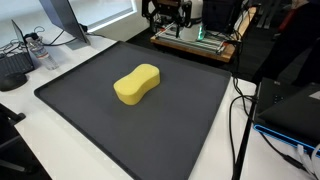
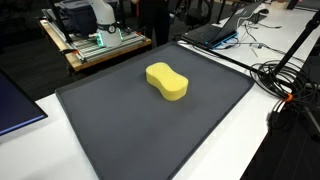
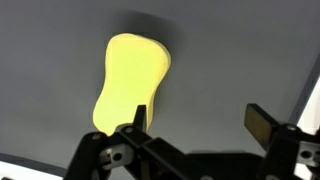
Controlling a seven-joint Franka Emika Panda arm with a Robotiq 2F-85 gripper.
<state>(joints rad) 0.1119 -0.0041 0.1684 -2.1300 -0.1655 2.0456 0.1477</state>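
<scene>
A yellow peanut-shaped sponge [image 1: 137,84] lies on a dark grey mat [image 1: 90,120], a little past the mat's middle; it also shows in the other exterior view [image 2: 167,81]. My gripper [image 3: 198,122] is open and empty, held above the mat. In the wrist view the sponge [image 3: 130,75] lies below and to the left of the jaws, its near end just behind the left finger. In an exterior view the gripper [image 1: 167,12] hangs high beyond the mat's far edge, apart from the sponge.
A wooden platform with green-lit equipment [image 1: 197,40] stands behind the mat [image 2: 95,45]. Cables [image 2: 285,75] and a laptop [image 2: 215,32] lie beside one edge. A monitor [image 1: 60,20] stands at another corner, and dark laptops [image 1: 295,110] [image 2: 205,36] lie by the mat's sides.
</scene>
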